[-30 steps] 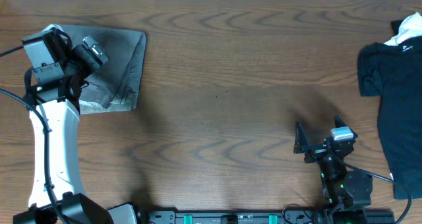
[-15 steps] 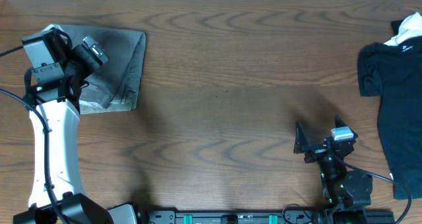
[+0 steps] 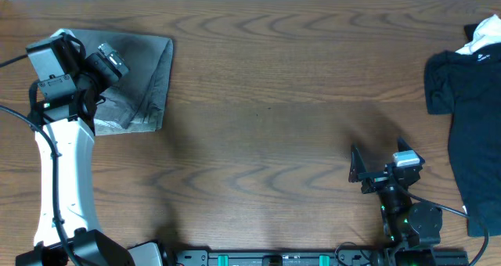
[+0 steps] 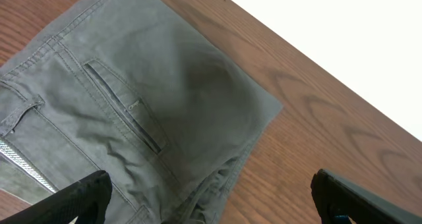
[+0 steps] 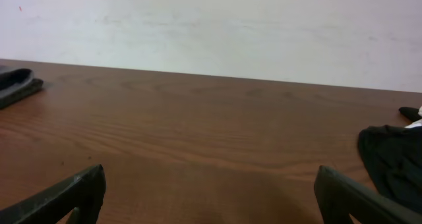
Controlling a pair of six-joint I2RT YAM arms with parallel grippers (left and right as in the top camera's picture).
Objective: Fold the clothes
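Well, left gripper (image 4: 211, 196) hovers spread over the clothes (image 4: 132, 99); right gripper (image 5: 210, 194) spread too

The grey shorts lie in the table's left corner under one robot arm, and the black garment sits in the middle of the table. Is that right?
Not quite. The black garment lies at the right edge of the table, not in its middle, as the overhead view shows. The grey shorts do lie in the left corner under the left arm.
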